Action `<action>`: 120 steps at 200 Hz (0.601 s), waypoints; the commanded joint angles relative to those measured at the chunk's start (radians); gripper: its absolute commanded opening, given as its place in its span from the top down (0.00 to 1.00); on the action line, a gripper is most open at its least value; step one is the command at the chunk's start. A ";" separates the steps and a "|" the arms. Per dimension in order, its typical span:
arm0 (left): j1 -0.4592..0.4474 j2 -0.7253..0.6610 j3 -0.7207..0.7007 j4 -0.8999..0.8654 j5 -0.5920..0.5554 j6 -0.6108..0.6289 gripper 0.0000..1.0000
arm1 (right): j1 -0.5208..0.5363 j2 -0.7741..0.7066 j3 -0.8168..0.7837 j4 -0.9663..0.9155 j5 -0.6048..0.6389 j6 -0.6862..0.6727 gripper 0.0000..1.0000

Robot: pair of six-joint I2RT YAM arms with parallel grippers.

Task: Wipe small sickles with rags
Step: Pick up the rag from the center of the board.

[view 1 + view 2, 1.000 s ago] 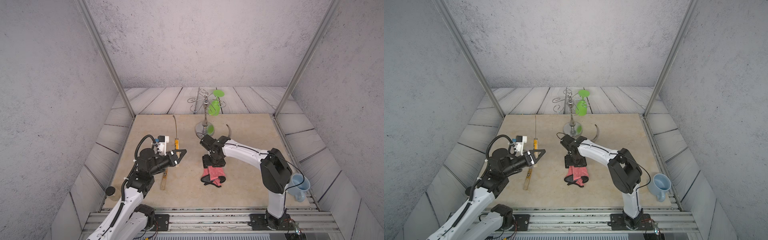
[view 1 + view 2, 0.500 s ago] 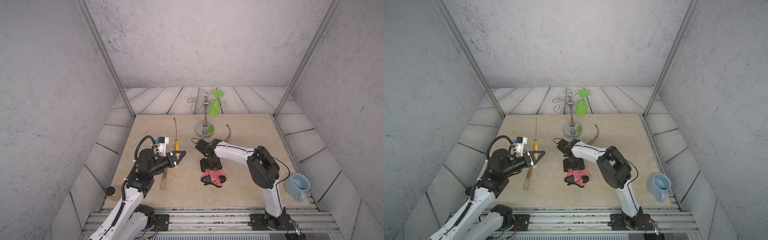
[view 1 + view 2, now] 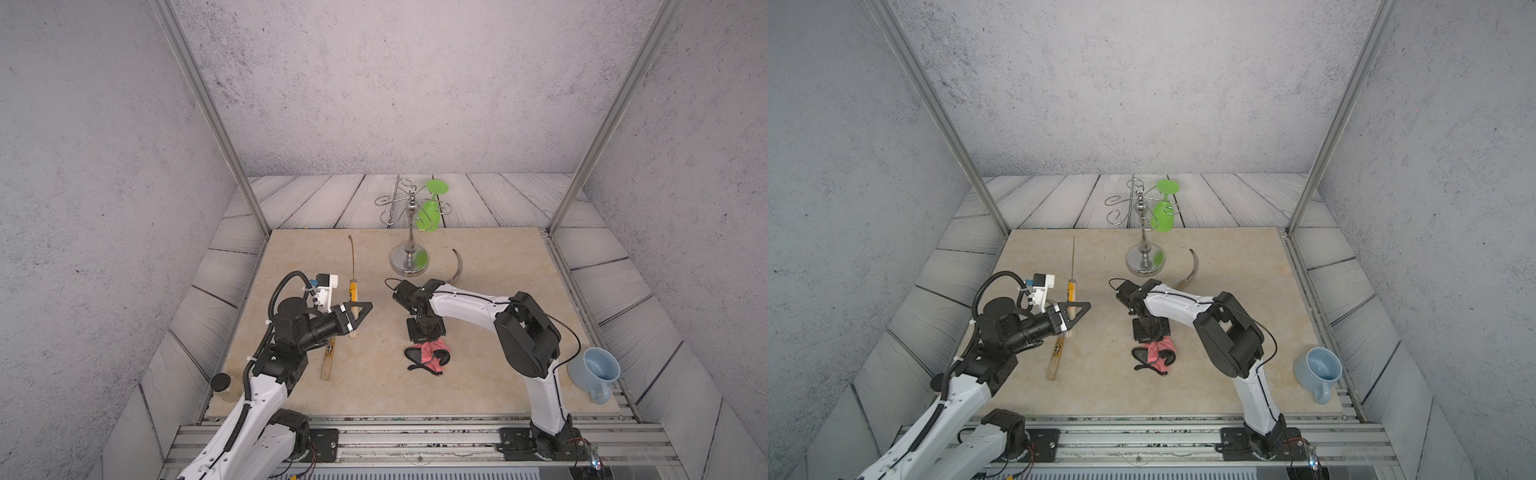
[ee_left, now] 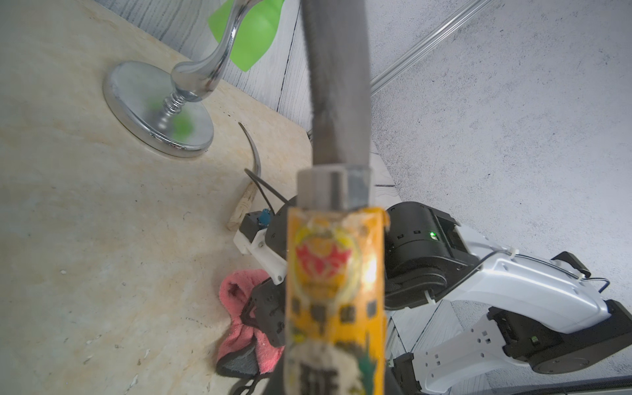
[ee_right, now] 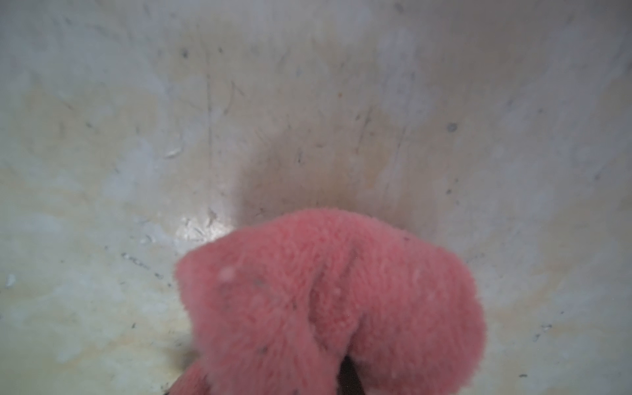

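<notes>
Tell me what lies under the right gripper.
The pink rag, bunched on the beige board. The right gripper hides the rag's far edge; the rag hides the board beneath.

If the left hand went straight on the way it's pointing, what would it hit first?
Most likely the right arm's wrist: the left hand, shut on a small sickle, points at it, though height is unclear.

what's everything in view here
stand: 1, chrome, back middle
goblet: 1, green, hanging on stand
held sickle: 1, yellow label, left of middle
flat sickle: 1, pale handle, front left, blade hidden
third sickle: 1, dark blade, right of stand
rag: 1, pink and black, front middle
mug: 1, pale blue, front right edge
capped container: 1, black cap, front left corner
left gripper: 1, black, shut on held sickle
right gripper: 1, black, shut on rag
</notes>
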 commanded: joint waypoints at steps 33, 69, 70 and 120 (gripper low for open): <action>0.009 0.035 -0.037 0.195 0.091 -0.062 1.00 | -0.079 -0.256 -0.269 0.255 -0.208 -0.100 0.90; 0.002 0.086 -0.033 0.293 0.169 -0.103 1.00 | -0.205 -0.529 -0.431 0.389 -0.418 -0.201 0.90; 0.000 0.087 -0.032 0.291 0.171 -0.102 1.00 | -0.209 -0.536 -0.436 0.393 -0.425 -0.203 0.90; -0.169 0.104 0.038 0.174 0.185 0.046 1.00 | -0.441 -0.759 -0.485 0.469 -0.755 -0.281 0.90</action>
